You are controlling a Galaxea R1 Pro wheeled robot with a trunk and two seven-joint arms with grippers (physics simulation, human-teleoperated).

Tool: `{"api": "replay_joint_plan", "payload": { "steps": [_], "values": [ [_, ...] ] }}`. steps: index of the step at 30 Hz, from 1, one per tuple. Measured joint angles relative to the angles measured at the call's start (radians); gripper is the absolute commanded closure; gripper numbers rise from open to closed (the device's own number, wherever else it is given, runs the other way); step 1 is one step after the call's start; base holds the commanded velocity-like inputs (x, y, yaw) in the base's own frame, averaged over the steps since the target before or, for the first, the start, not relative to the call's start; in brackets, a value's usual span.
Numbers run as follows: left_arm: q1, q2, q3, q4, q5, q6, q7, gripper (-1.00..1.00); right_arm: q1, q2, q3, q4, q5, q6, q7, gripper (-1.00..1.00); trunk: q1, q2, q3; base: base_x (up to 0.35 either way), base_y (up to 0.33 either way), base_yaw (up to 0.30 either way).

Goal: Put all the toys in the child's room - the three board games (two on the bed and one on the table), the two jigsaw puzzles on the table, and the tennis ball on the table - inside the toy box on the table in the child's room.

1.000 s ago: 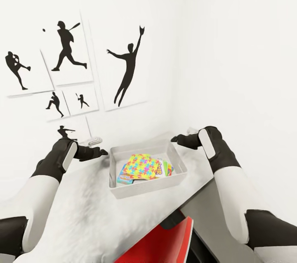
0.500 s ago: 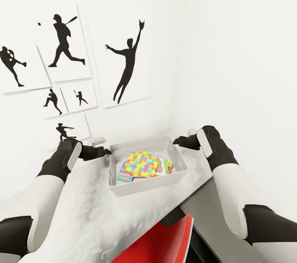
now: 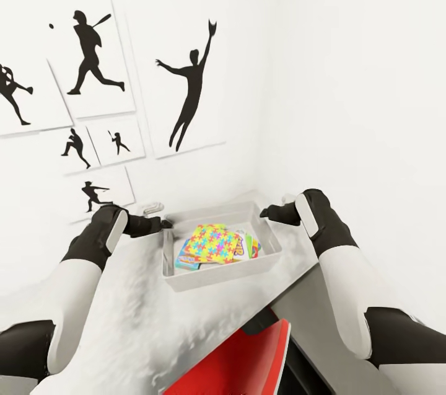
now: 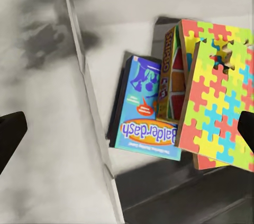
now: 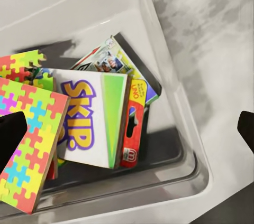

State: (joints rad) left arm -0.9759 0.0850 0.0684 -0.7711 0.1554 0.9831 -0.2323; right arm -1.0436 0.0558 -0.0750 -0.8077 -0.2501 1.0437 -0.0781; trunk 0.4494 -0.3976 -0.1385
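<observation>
- The left gripper [image 3: 162, 222] is seen in the head view just beside the toy box [image 3: 263, 227], at the box's left rim; its dark fingertips [image 4: 10, 135] sit wide apart at the two edges of the left wrist view, released, with nothing between them.
- The right gripper [image 3: 267, 211] is held near the far right corner of the toy box, above its rim; its fingertips [image 5: 10, 138] likewise stand spread at the edges of the right wrist view, released and empty.
- The toy box rests on the table [image 3: 124, 320], between the two grippers, close to the white wall.
- Inside the box, below the left gripper, a jigsaw puzzle [image 4: 214, 94] lies uppermost, tilted across the pile.
- Beneath and beside it, a blue board game [image 4: 142, 110] printed "Balderdash" lies flat on the box floor, on the side nearest the left gripper.
- Below the right gripper, a white and green board game [image 5: 95, 115] marked "SKIP" is seen, with a red and yellow card box [image 5: 133, 123] touching its edge.
- A further printed box [image 5: 114, 57] is partly hidden under these.
- A second puzzle and the ball cannot be made out.
- Baseball-player silhouette pictures [image 3: 189, 88] hang on the wall beyond the left gripper.
- A red chair back [image 3: 241, 361] shows at the table's near edge.
</observation>
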Motion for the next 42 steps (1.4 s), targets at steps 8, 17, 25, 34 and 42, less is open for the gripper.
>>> {"api": "replay_joint_plan", "payload": {
  "steps": [8, 17, 25, 34, 42],
  "values": [
    [-0.002, -0.031, 0.000, 0.000, -0.001, 0.000, 0.051, -1.00, 0.000, 0.000, 0.000, 0.000, 0.000, 0.000, 0.000, -1.00, 0.000, 0.000, -0.013, 0.000, 0.000, 0.000],
    [-0.002, -0.037, 0.000, 0.000, -0.001, -0.002, 0.072, -1.00, 0.000, 0.001, 0.000, 0.000, 0.000, 0.000, 0.000, -1.00, 0.000, 0.000, -0.028, 0.000, 0.000, 0.000],
    [-0.002, -0.037, 0.000, 0.003, -0.001, -0.002, 0.073, -1.00, 0.000, 0.000, 0.010, 0.000, 0.000, 0.000, 0.000, -1.00, 0.000, 0.000, -0.041, 0.000, 0.000, 0.000],
    [-0.002, -0.037, 0.000, 0.003, 0.000, -0.003, 0.072, -1.00, 0.000, 0.000, 0.026, 0.000, 0.000, 0.000, 0.000, -1.00, 0.000, 0.000, -0.056, 0.000, 0.000, 0.000],
    [-0.002, -0.037, 0.000, 0.003, 0.001, -0.003, 0.072, -1.00, 0.000, -0.001, 0.027, 0.000, 0.000, 0.000, 0.000, -1.00, 0.000, 0.000, -0.069, 0.000, 0.000, 0.000]
  ]
}}
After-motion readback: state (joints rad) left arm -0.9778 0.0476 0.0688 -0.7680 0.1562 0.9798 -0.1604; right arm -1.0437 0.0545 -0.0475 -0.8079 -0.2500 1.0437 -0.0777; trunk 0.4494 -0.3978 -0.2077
